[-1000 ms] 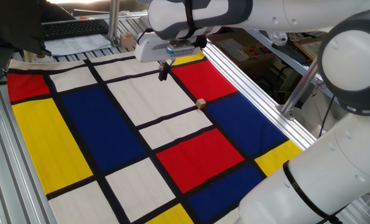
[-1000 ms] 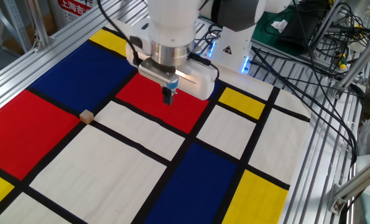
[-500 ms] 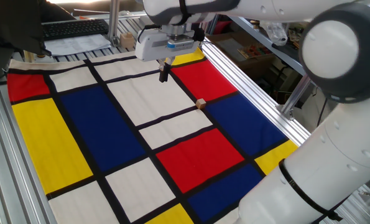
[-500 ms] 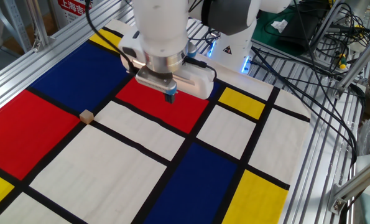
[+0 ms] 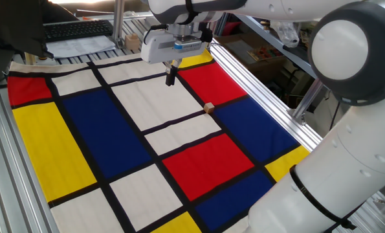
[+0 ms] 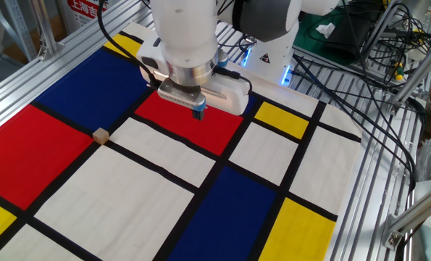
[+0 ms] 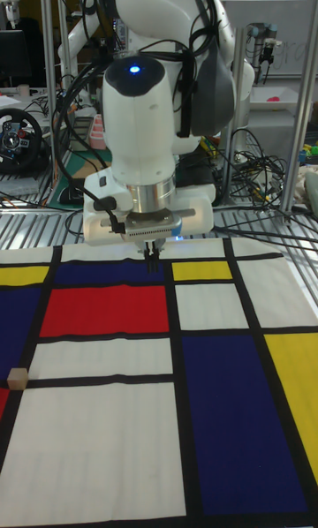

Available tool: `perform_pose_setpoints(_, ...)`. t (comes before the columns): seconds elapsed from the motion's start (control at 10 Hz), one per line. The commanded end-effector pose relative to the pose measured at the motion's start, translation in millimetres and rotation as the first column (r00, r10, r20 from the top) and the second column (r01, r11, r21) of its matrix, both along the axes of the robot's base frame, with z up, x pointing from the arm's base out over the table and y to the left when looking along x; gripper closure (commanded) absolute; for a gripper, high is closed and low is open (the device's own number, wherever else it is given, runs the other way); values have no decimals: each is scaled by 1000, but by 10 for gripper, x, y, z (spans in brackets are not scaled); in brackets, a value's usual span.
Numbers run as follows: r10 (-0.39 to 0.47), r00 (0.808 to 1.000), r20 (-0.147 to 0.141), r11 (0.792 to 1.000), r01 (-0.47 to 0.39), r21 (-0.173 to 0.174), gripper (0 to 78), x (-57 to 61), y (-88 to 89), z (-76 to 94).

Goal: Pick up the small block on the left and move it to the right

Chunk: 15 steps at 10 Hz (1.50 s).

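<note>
The small block [image 5: 209,108] is a tiny light-tan wooden cube lying on the colour-patch cloth, on a black line where a red, a blue and a white patch meet. In the other fixed view the block [image 6: 100,135] lies at the left, and in the tall view [image 7: 17,377] near the left edge. My gripper [image 5: 170,80] hangs above the cloth, well apart from the cube, over the edge of a red patch. Its fingers point down and are shut with nothing between them [image 6: 198,113] [image 7: 153,263].
The cloth [image 5: 95,136] of red, blue, yellow and white patches covers the table. Aluminium rails [image 5: 263,97] frame it. A keyboard [image 5: 76,29] and papers lie past the far end. Cables [image 6: 374,65] hang over the rails beside the robot base.
The wrist has turned and the upper arm has swung over the last second. The fingertips have stayed almost over the same spot. The block has not moved.
</note>
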State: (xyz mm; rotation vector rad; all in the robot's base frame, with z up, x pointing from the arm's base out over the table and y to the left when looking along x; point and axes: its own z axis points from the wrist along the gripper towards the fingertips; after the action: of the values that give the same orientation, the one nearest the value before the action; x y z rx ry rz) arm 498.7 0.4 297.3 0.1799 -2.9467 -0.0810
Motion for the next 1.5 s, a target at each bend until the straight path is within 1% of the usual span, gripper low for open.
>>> perform_pose_setpoints(0.1,-3,1000,0,1000,3,1,776,6,0,12)
perform_pose_setpoints(0.7,-8,1000,0,1000,8,1,776,7,0,5)
perform_pose_setpoints(0.9,-18,1000,15,1000,18,-5,776,25,-19,-51)
perform_pose_setpoints(1.1,-5,1000,19,1000,5,5,776,77,-134,-107)
perform_pose_setpoints(1.2,19,1000,21,1000,-20,16,776,131,-273,-168)
perform_pose_setpoints(1.3,24,999,23,1000,-24,17,776,146,-319,-185)
perform_pose_setpoints(1.4,27,999,42,1000,-27,7,776,199,-534,-243)
perform_pose_setpoints(1.5,31,999,39,999,-30,-16,776,221,-678,-244)
